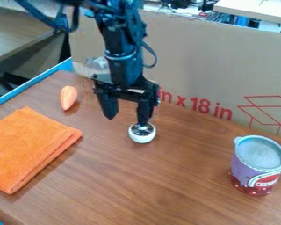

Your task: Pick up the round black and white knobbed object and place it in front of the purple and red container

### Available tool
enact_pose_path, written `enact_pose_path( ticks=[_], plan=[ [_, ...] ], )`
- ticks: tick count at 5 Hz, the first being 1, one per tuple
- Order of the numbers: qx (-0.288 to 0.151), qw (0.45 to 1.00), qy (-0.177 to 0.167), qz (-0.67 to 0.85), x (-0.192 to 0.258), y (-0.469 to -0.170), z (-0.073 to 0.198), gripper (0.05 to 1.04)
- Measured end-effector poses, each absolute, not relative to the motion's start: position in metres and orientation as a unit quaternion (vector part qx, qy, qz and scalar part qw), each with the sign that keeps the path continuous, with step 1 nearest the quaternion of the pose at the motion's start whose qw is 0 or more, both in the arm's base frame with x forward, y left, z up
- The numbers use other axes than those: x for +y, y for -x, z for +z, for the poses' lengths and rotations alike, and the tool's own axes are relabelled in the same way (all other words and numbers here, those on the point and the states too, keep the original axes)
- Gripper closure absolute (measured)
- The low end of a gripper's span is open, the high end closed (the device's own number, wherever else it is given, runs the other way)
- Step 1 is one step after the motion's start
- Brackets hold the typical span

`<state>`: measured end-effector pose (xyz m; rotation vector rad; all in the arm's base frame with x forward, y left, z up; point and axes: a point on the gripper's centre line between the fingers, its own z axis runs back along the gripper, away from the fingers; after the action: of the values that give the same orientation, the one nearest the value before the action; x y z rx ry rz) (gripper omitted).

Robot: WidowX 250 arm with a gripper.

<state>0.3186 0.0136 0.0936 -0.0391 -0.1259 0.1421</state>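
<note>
Gripper [126, 121] hangs with fingers widely spread, one tip at the top of white ball [142, 138] on table [149, 184], so this seems positioning step, where any next move calls for careful alignment.
</note>
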Motion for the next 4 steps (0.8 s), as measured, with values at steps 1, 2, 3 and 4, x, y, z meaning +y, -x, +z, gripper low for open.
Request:
enact_pose_path(
  ticks=[1,2,3,4],
  plan=[
    [-0.052,0.996,0.020,0.072,0.014,-0.336,0.080,0.083],
    [-0.047,0.996,0.011,0.076,0.018,-0.349,0.072,0.083],
    [-0.038,0.996,0.005,0.079,0.020,-0.357,0.059,0.083],
    [-0.041,0.996,0.005,0.082,0.021,-0.361,0.052,0.117]
  ],
)
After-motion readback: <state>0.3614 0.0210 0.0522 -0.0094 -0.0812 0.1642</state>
